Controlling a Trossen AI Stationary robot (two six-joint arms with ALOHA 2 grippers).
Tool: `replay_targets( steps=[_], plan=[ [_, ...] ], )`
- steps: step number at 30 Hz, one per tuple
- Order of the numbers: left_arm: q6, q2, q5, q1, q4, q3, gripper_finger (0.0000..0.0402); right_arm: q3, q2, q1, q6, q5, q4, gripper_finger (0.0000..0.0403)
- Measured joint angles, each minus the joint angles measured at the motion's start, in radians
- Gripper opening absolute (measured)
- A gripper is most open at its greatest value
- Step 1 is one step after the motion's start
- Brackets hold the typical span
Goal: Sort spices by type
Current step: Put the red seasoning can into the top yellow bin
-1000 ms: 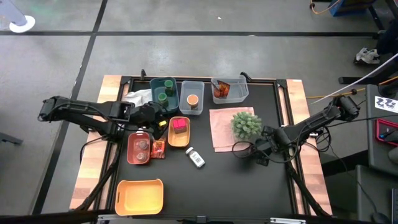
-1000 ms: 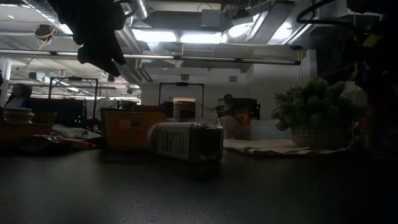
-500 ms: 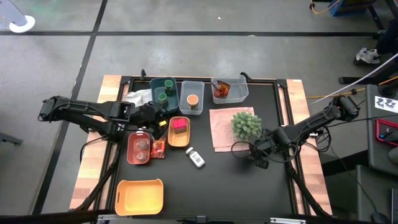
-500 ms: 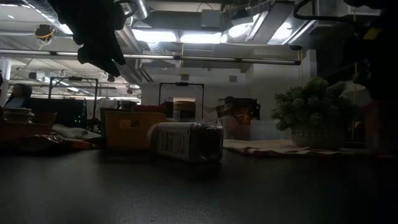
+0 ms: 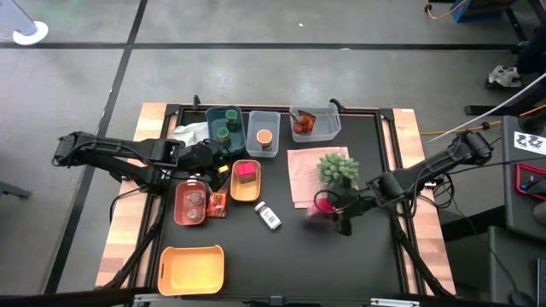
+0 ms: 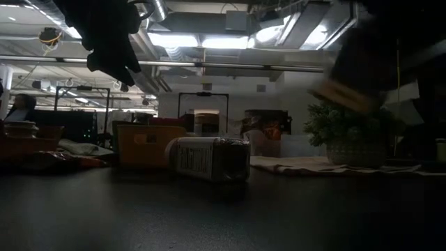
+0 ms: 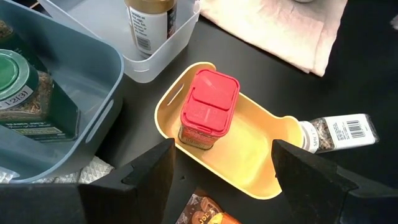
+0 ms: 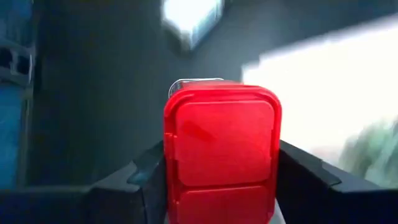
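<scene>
My right gripper (image 5: 331,208) is shut on a magenta box with a red lid (image 5: 322,203), in front of the spiky plant (image 5: 339,169). The lid (image 8: 222,146) fills the lower middle of the right wrist view. My left gripper (image 5: 212,162) is open above a yellow tray (image 5: 245,193), where another magenta box (image 7: 208,109) stands upright. A white labelled bottle (image 5: 270,216) lies on its side on the table. Green-lidded jars (image 5: 225,126) stand in a blue bin and an orange-lidded jar (image 5: 264,136) in a clear bin. Pinkish-lidded jars (image 5: 194,201) sit in a red tray. A red-orange packet (image 5: 217,205) lies beside it. My right gripper pinches the magenta box between its two fingers (image 8: 144,177), one on each opposite side wall just below the lid (image 8: 222,93). The fingers come from above, slanting toward the table's left. The lid faces the wrist, and the box is lifted clear of the table.
A pink cloth (image 5: 300,170) lies under and beside the plant. A clear bin with red-orange packets (image 5: 314,122) stands at the far edge, and an orange bin (image 5: 192,269) at the near left. A white cloth (image 5: 192,132) lies beside the blue bin. Bare black table (image 5: 341,256) spreads at the near right.
My right gripper has risen and moved toward the table's left, from beside the plant to in front of it, carrying the magenta box clear of the table. My left arm has kept still.
</scene>
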State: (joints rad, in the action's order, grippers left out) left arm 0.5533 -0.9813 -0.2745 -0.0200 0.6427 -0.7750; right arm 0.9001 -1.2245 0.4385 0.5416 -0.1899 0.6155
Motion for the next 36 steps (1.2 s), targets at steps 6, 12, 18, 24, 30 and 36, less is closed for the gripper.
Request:
replay_targets(
  steps=[6, 12, 18, 24, 30, 36],
  plan=[
    [0.001, 0.0, 0.0, 0.0, -0.001, 0.0, 0.0251, 0.0, -0.074, -0.05, -0.338, -0.201, -0.368, 0.0226],
    [0.022, 0.0, 0.0, 0.0, -0.002, 0.0, 0.0251, 0.0, -0.22, -0.189, -0.608, -0.087, -0.747, 0.0227],
    [0.052, -0.001, 0.0, 0.0, 0.003, 0.001, 0.0251, 0.014, -0.372, -0.323, -0.659, 0.067, -0.944, 0.0228],
    [0.129, -0.027, -0.003, 0.0, -0.001, 0.001, 0.0251, 0.116, -0.539, -0.387, -0.693, 0.122, -0.955, 0.0228],
    [0.173, -0.1, -0.003, -0.013, -0.007, 0.0, 0.0251, 0.24, -0.653, -0.401, -0.763, 0.112, -0.933, 0.0228],
    [0.202, -0.174, -0.003, -0.048, -0.021, 0.0, 0.0251, 0.31, -0.689, -0.401, -0.805, 0.095, -0.834, 0.0229]
  ],
)
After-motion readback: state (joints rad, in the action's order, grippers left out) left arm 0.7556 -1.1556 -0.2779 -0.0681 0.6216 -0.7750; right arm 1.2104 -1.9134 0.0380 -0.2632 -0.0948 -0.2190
